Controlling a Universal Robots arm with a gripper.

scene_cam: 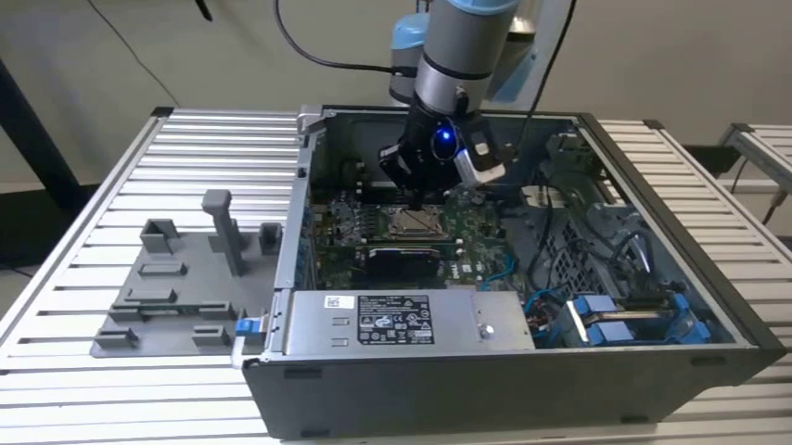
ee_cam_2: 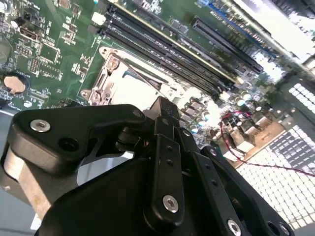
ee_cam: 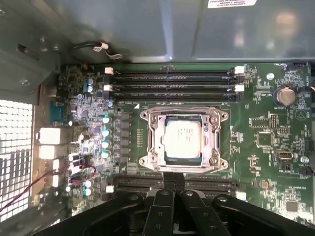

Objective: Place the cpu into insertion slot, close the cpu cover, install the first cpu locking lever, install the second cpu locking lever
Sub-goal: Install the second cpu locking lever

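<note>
The cpu (ee_cam: pixel 183 139), silver-topped, lies flat in the insertion slot (scene_cam: pixel 415 221) on the green board. In the first wrist view the cpu cover (ee_cam: pixel 156 137) is down around it, its square window framing the chip. Thin wire levers run along the cover's edges; I cannot tell whether they are latched. My gripper (ee_cam: pixel 173 178) hangs just beside the socket with its black fingers together and nothing between them. In the second wrist view the gripper (ee_cam_2: pixel 163 105) tip stands close to the socket frame (ee_cam_2: pixel 123 83). In the exterior view the gripper (scene_cam: pixel 415 197) is just behind the slot.
Black memory slots (ee_cam: pixel 172 81) run along two opposite sides of the socket. A coin battery (ee_cam: pixel 284 95) sits on the board. The power supply box (scene_cam: pixel 396 320) and blue-plugged cables (scene_cam: pixel 619 320) fill the case front. A grey fixture (scene_cam: pixel 185 278) stands on the table at the exterior view's left.
</note>
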